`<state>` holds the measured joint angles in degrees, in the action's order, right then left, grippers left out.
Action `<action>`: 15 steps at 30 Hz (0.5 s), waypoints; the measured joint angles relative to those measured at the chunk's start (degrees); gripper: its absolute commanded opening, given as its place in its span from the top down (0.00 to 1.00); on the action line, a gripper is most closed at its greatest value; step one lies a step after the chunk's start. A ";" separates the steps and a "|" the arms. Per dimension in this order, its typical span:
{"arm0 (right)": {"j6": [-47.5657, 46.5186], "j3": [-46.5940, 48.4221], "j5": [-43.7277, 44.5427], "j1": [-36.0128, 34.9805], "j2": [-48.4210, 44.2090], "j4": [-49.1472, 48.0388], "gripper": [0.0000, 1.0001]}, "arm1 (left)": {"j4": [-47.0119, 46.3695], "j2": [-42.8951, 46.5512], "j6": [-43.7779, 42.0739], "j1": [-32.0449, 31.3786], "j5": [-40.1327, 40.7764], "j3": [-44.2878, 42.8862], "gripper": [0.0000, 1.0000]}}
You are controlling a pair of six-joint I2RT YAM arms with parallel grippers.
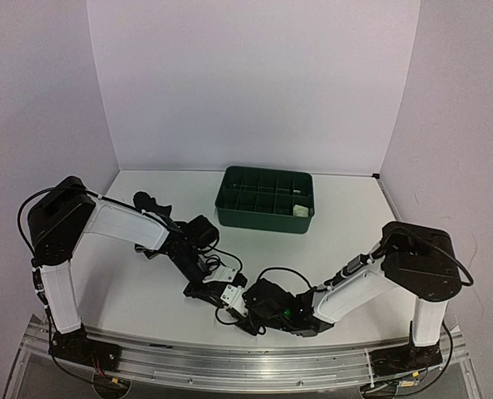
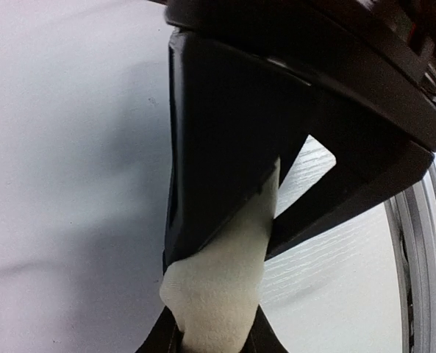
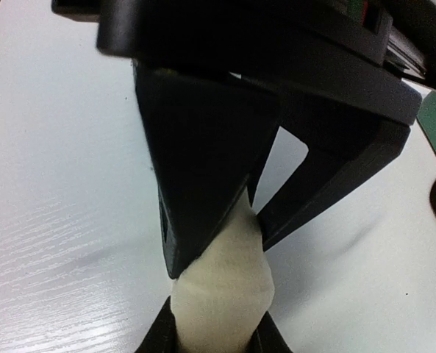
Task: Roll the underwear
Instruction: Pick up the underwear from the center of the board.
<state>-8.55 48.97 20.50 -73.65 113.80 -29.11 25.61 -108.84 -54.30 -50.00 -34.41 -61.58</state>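
Close to the near edge of the bench (image 1: 354, 229), about its middle, the left gripper (image 2: 229, 250) and right gripper (image 3: 221, 254) meet tip to tip. Each is clamped on the cream-white underwear (image 2: 218, 301), bunched thick between them. The black underwear (image 1: 149, 204) lies far left, well apart from the green compartment tray (image 1: 263, 219).

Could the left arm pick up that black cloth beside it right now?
Probably not yet: the left pincer is shut on the cream cloth; the path to the black cloth looks free.
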 measured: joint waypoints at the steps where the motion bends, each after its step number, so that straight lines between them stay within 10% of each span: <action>1: 0.18 0.03 0.17 -0.07 0.01 0.21 0.91 | 0.02 0.00 0.02 0.00 0.01 -0.01 0.92; 10: 2.72 0.97 1.04 -0.30 -0.98 4.54 1.00 | 1.48 -0.10 1.87 0.12 0.55 -0.95 0.33; 15: 9.21 1.00 2.23 0.04 -3.94 11.56 1.00 | 7.61 0.35 3.77 4.29 -0.72 -4.65 0.27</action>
<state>0.66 49.97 22.73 -73.61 109.86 -17.56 33.21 -108.49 -50.53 -45.71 -35.13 -66.23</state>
